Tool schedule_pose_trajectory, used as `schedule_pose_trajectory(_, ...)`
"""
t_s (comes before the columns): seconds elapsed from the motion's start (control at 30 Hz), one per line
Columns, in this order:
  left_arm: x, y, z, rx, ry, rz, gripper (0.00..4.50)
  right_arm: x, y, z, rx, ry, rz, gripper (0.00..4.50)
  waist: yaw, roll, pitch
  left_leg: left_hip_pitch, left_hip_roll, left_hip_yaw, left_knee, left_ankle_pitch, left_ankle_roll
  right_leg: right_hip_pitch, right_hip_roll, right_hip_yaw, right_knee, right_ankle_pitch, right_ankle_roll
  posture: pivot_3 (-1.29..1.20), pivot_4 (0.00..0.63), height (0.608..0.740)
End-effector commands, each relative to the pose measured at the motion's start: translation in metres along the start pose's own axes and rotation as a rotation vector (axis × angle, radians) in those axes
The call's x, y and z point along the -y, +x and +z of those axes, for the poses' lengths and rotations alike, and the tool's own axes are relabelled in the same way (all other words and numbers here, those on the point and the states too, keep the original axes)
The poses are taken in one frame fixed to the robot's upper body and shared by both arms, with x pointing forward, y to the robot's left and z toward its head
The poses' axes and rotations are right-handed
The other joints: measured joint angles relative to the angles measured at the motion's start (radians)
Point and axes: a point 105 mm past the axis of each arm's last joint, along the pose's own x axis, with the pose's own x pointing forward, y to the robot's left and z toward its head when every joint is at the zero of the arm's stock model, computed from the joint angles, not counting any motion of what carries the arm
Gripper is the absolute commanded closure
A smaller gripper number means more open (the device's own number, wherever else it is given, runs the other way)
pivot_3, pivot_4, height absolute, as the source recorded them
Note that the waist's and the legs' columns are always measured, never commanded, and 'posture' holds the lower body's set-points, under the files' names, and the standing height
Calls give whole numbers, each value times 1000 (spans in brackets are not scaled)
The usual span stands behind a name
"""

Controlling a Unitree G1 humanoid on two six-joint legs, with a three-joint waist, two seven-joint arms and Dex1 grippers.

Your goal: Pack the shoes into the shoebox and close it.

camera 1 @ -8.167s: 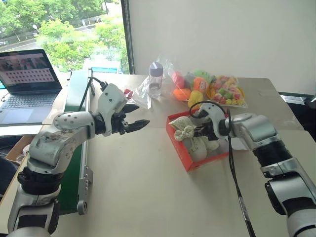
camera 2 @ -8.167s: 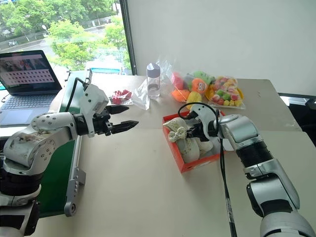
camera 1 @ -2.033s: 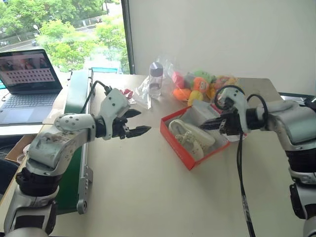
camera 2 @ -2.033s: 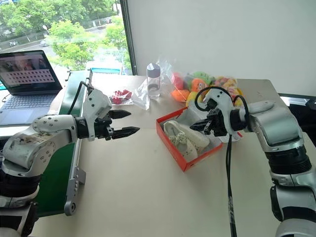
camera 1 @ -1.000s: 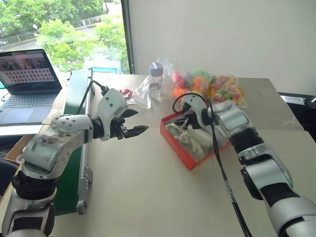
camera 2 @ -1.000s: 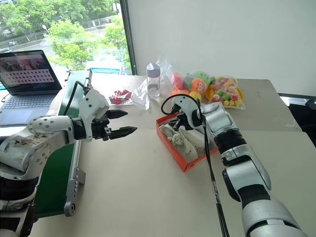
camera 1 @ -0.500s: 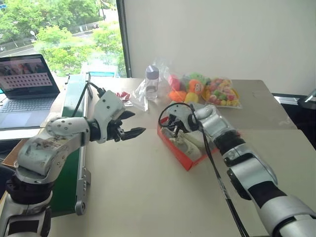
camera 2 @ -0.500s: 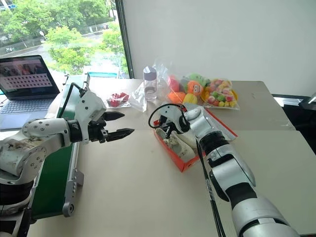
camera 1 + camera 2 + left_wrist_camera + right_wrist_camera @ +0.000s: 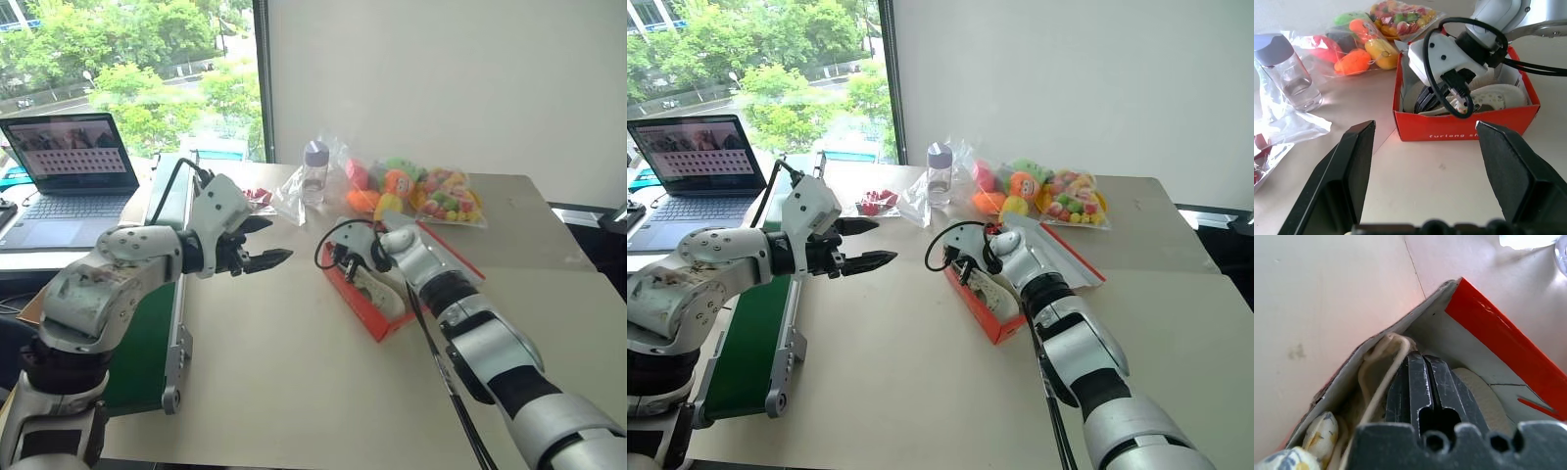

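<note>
The red-orange shoebox point(image 9: 355, 302) stands open mid-table, its lid point(image 9: 1065, 254) lying back toward the right. Both cream-white shoes point(image 9: 1500, 95) lie inside it. My right gripper point(image 9: 1423, 380) is shut and pushed down into the box's far left corner, against the white inner wall. A pale lace point(image 9: 1382, 363) loops beside its fingers, with nothing between them. From the head camera the right gripper point(image 9: 346, 262) sits just over the box's left end. My left gripper point(image 9: 266, 255) hovers open above the table, left of the box and apart from it, pointing at it.
Bags of colourful plush toys point(image 9: 416, 191) and a clear bottle point(image 9: 314, 172) stand behind the box. A small bag of red pieces point(image 9: 258, 199) lies near the left gripper. A green belt unit point(image 9: 157, 313) and a laptop point(image 9: 69, 162) are at the left.
My right gripper has moved across into the box's far left corner, sunk a little and turned clearly. The left arm has kept still. The whole view has shifted with the camera.
</note>
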Motion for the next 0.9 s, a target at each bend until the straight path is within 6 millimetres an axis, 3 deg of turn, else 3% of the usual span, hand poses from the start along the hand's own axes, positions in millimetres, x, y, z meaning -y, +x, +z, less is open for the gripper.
schedule_pose_trajectory(0.03, -1, 2, 14, 42, 56, -13, 1002, 22, -39, 12, 79, 186, -31, 4463, 2, 1, 0, -5, 0, 0, 0, 0, 0, -4, 0, 0, 2, 0, 0, 0, 150, 740)
schedule_pose_trajectory(0.07, -1, 3, 14, 42, 59, -21, 1002, 26, -53, 24, 123, 207, -29, 4463, 1, 1, 1, -14, -1, 0, 0, 2, -1, -15, 1, 0, 4, 0, -1, 0, 150, 740)
schedule_pose_trajectory(0.2, 1, 7, 15, 41, 68, -69, 1002, 27, -102, 48, 237, 280, -12, 4463, -5, 2, 3, -26, 0, 0, -2, 7, 10, -26, 4, -2, 4, 5, -4, 0, 150, 740)
schedule_pose_trajectory(0.33, 5, 11, 15, 38, 71, -142, 1002, 25, -151, 45, 268, 334, -43, 4463, -9, 2, 4, -32, 1, 0, -3, 3, 11, -31, 6, -2, 3, 2, 0, 0, 150, 740)
schedule_pose_trajectory(0.47, 11, 15, 16, 34, 82, -220, 1002, 16, -186, 17, 216, 403, -122, 4463, -2, 1, 5, -32, -1, 2, -1, -3, 17, -30, 3, -2, 1, -1, 4, 0, 150, 740)
schedule_pose_trajectory(0.63, 22, 29, 17, 27, 113, -364, 1002, 2, -231, -21, 247, 623, -280, 4463, 10, 2, 6, -32, -2, 2, 2, -4, 20, -24, 2, -2, -5, -5, 13, 0, 150, 740)
schedule_pose_trajectory(0.77, 20, 40, 21, 35, 142, -390, 1002, -7, -244, -58, 269, 750, -420, 4463, 10, 1, 7, -28, -1, 0, 4, -5, 20, -18, 3, -3, -10, -3, 14, 0, 150, 740)
schedule_pose_trajectory(0.9, 21, 43, 21, 37, 152, -410, 1002, -30, -237, -102, 294, 885, -448, 4463, 4, 1, 7, -26, -1, 1, 3, -5, 20, -17, 4, -1, -10, -4, 13, 0, 150, 740)
